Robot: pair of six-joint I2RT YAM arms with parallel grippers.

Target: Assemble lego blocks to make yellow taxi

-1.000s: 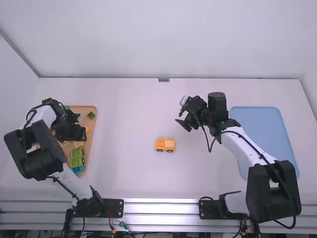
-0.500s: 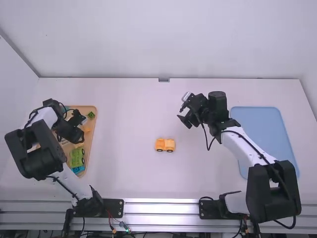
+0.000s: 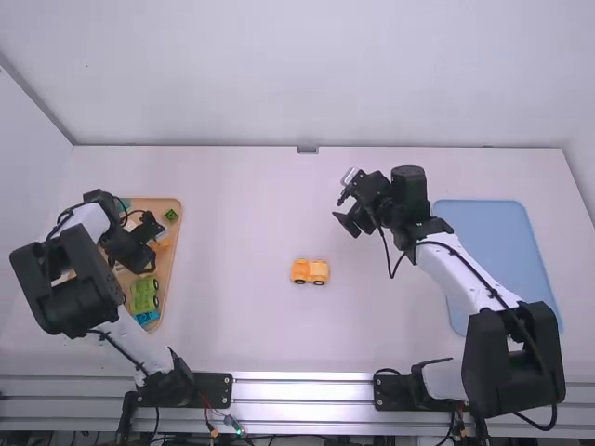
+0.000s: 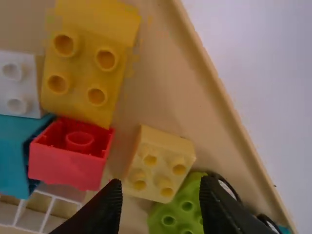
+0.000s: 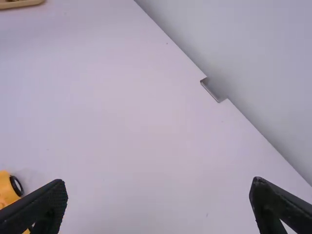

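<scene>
hovering parted and empty, left gripper point(image 4: 160, 184) may snag green block point(image 4: 178, 213) crowding pale yellow block point(image 4: 162, 164); right gripper point(image 5: 157, 184) wide open, empty.

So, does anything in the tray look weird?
Yes: in the wooden tray, the red block seems upside down. Its hollow side faces up, while the yellow block beside it has its bumps up.
</scene>
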